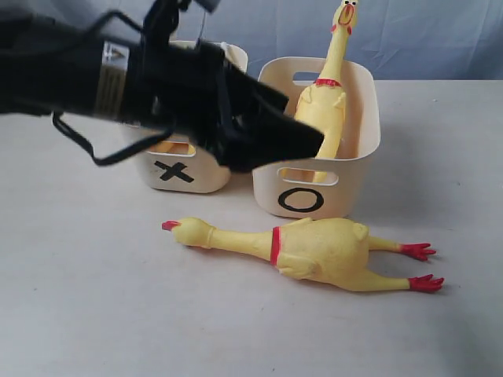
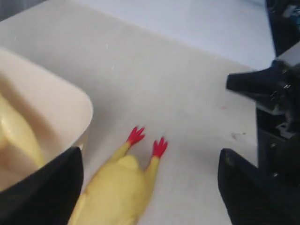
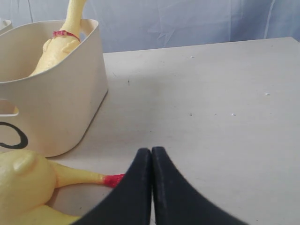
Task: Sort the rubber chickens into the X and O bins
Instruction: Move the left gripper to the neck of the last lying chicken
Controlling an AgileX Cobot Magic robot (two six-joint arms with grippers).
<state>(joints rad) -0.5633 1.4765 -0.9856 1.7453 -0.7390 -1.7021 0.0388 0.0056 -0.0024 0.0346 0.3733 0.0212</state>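
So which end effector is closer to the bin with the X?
Left. The left end effector hangs beside the X bin, over toward the O bin. The right end effector sits beyond the O bin, by the red foot of the lying chicken.

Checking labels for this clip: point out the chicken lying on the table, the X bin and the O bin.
Lying chicken (image 1: 322, 251): exterior view, on its body.
X bin (image 1: 206, 181): exterior view, front wall beside the X.
O bin (image 1: 350, 192): exterior view, front wall beside the O.
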